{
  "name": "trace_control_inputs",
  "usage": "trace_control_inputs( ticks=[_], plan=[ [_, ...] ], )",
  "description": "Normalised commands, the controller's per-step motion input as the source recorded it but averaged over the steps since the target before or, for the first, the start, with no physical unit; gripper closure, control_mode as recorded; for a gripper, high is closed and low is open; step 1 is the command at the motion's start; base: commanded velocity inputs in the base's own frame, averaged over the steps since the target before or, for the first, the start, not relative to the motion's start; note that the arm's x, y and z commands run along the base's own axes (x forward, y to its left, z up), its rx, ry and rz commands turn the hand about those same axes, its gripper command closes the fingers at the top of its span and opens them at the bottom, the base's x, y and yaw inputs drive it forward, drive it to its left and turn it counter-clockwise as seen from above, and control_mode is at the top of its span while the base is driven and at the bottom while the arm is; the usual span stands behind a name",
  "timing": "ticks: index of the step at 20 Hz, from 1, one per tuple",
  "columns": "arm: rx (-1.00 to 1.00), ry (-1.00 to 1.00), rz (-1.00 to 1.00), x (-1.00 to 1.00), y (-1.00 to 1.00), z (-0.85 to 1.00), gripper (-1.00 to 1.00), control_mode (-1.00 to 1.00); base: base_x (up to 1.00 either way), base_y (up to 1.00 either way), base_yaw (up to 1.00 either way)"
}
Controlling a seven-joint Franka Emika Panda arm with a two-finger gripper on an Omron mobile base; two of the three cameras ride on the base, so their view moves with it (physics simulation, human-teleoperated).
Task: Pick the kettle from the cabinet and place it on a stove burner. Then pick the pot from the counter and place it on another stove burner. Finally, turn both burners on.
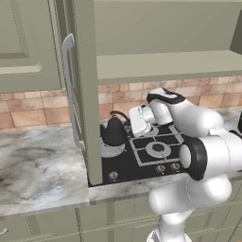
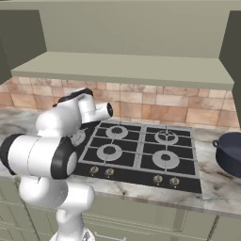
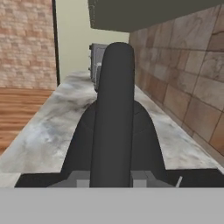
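One relation matters: the small near-black rounded kettle (image 1: 114, 132) is held just above the wide silvery burner disc (image 1: 111, 150) at the stove's far-left. The tool (image 1: 128, 124) is clamped on its arched loop handle (image 3: 114, 118), so release is straight ahead. Navy wide pot (image 2: 230, 154) waits at 3 o'clock on the marbled tabletop (image 2: 221, 184).
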Motion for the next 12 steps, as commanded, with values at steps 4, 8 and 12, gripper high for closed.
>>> trace_control_inputs(
  ticks=[4, 8, 12],
  plan=[
    [0.0, 0.0, 0.0, 0.23, 0.08, -0.16, 1.0, -1.0, 0.0, 0.0, 0.0],
    [0.0, 0.0, 0.0, 0.26, 0.05, -0.14, 1.0, -1.0, 0.0, 0.0, 0.0],
    [0.0, 0.0, 0.0, 0.27, 0.04, -0.13, 1.0, -1.0, 0.0, 0.0, 0.0]
  ],
)
